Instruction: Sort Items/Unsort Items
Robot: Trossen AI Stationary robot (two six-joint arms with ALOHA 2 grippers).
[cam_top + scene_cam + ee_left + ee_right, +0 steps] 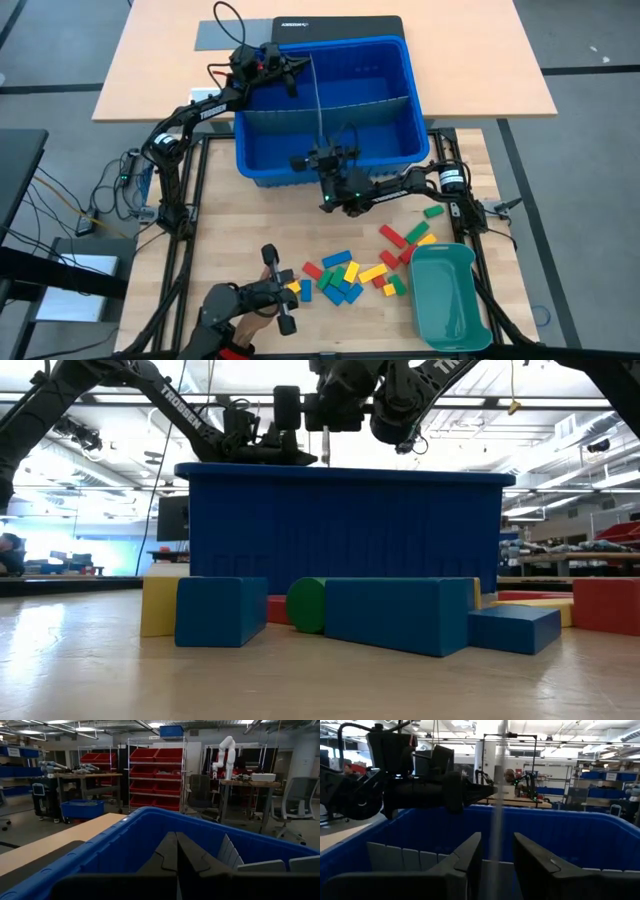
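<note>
High view. Blue bin (330, 105), upper centre, split by grey dividers (330, 108) into compartments. Left gripper (293, 72) at the bin's upper-left rim, fingers pressed together, holding the far end of the upright divider sheet. Right gripper (322, 160) over the bin's lower wall, at the foot of the upright divider sheet (318, 100) that runs up the frame. Toy blocks (345, 277) in red, yellow, green and blue lie scattered on the wooden table (225, 220), lower centre and lower right, well apart from both grippers. Teal tray (447, 297), lower right, just beside the blocks. A gloved hand holding a dark handheld device (278, 290), lower left of centre.

Low view. Blue, yellow, green and red blocks (395, 614) fill the foreground and hide the bin's base (340, 535). Both arms hang above its rim at the top of the frame.

Left wrist view. Own fingers (170, 857) closed on the thin divider sheet, above the bin's wall (120, 840). Shelving with red bins behind.

Right wrist view. Own fingers (470, 852) slightly apart, one on each side of the thin divider sheet (496, 820); contact cannot be told. Left gripper (480, 792) beyond, at the far rim.
</note>
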